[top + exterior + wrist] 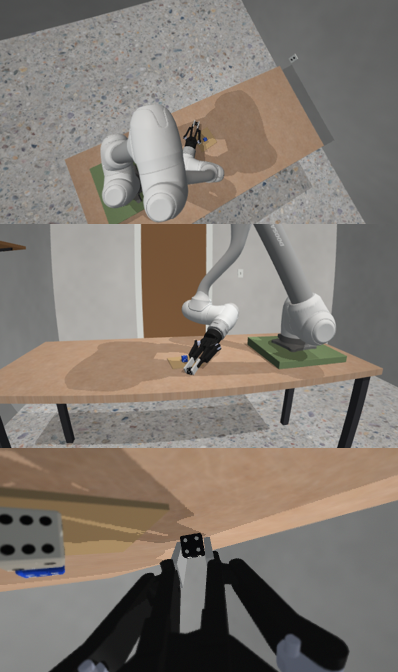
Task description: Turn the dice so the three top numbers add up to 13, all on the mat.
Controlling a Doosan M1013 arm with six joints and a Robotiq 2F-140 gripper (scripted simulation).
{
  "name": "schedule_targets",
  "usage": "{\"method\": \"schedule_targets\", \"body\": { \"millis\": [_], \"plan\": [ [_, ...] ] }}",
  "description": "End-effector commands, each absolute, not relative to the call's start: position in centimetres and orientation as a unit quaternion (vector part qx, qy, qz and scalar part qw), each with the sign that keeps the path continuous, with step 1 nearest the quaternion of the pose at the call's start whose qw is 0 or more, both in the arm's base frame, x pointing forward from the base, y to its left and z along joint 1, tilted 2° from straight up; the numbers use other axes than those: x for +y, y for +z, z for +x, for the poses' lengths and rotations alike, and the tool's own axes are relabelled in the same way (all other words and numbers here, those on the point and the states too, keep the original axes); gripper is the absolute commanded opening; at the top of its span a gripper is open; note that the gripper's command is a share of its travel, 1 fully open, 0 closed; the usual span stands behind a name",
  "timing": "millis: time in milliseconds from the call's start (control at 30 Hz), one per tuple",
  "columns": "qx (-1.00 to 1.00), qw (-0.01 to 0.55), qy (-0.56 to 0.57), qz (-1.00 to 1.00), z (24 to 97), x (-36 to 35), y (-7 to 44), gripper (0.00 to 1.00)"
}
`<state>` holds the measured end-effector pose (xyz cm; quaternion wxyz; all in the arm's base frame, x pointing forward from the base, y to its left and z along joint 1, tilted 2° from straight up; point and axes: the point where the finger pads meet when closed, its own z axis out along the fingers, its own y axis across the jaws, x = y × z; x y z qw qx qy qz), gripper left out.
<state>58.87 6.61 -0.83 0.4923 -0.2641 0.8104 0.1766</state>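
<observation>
A black die (196, 123) (189, 370) (192, 545) sits slightly turned between my fingertips, with four pips facing the wrist camera. My gripper (196, 122) (190, 369) (195, 549) slants low over the table and is slightly open, a little wider than the die. The die appears just beyond the mat's near edge in the exterior view; whether it touches the table I cannot tell. A blue die (205, 139) (184, 358) (42, 572) rests on the tan mat (210, 144) (175, 364) (110, 523). A grey die (30, 535) shows six pips in the wrist view.
The mat lies on the brown table (298, 118) (37, 373), right beside my fingers. The arm's base stands on a green block (119, 216) (314, 361). The table's long edge runs close past the fingertips.
</observation>
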Motion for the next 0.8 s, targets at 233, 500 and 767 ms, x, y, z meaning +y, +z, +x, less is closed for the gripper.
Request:
{"method": "schedule_targets", "body": {
  "millis": [233,500,767],
  "plan": [
    [0.810,0.492,0.177,-0.264,58.87,6.61,-0.82,0.25],
    [0.810,0.492,0.177,-0.264,58.87,6.61,-0.82,0.25],
    [0.810,0.492,0.177,-0.264,58.87,6.61,-0.82,0.25]
  ]
}}
